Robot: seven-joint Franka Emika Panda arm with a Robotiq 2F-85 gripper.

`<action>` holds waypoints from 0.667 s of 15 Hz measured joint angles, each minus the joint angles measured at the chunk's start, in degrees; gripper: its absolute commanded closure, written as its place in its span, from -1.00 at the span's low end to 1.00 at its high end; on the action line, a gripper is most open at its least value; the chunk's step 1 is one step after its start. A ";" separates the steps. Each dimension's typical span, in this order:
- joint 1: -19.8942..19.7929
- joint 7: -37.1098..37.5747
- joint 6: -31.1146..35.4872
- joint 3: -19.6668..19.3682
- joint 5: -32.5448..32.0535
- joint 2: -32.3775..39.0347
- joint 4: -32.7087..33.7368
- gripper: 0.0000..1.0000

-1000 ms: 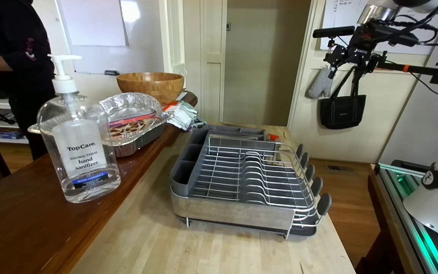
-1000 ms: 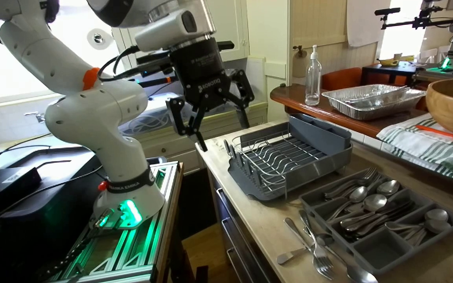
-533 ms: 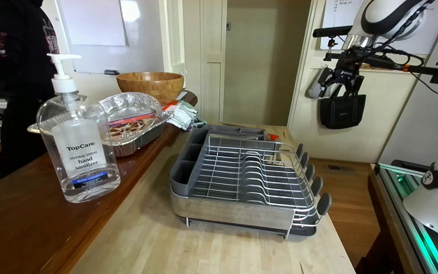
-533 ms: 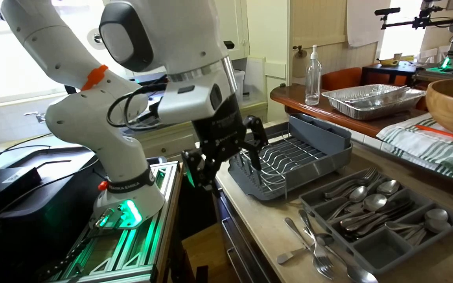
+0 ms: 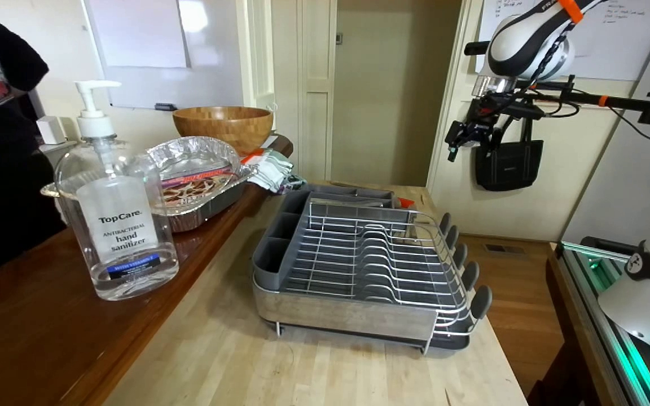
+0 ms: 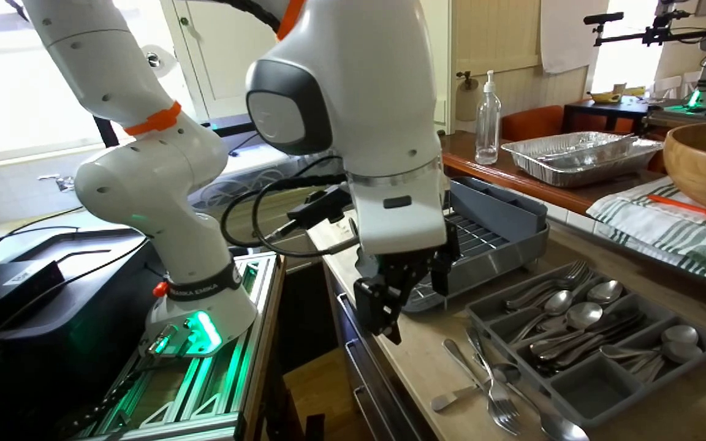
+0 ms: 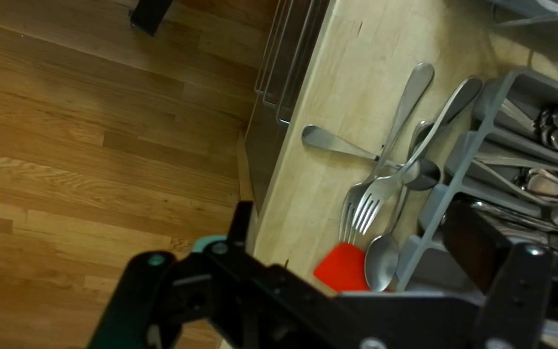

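In an exterior view, the gripper [image 6: 417, 311] hangs mid-frame, in front of the rack [image 6: 512, 257] and covering its left part. The rack stands on the counter [image 6: 417, 361], as does the tray [image 6: 595, 389], at lower right, with spoons [image 6: 584, 315] in it. Loose cutlery [image 6: 503, 401] lies just left of the tray. At upper right the ledge [image 6: 460, 148] bears the bottle [image 6: 488, 128], with the pan [image 6: 564, 168] to its right; the towel [image 6: 653, 226] and the bowl [image 6: 705, 168] are toward the right edge. In the wrist view, the floor [image 7: 90, 169] fills the left, and the loose cutlery lies between the counter's edge and the tray at right. In an exterior view, the bag [image 5: 508, 169] hangs behind the gripper, upper right.
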 measured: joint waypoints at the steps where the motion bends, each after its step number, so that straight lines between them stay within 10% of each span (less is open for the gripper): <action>1: 0.72 -0.65 0.10 0.04 0.50 1.64 0.74 -1.00; 10: 3.17 -2.19 0.95 0.50 1.93 10.30 4.25 -1.00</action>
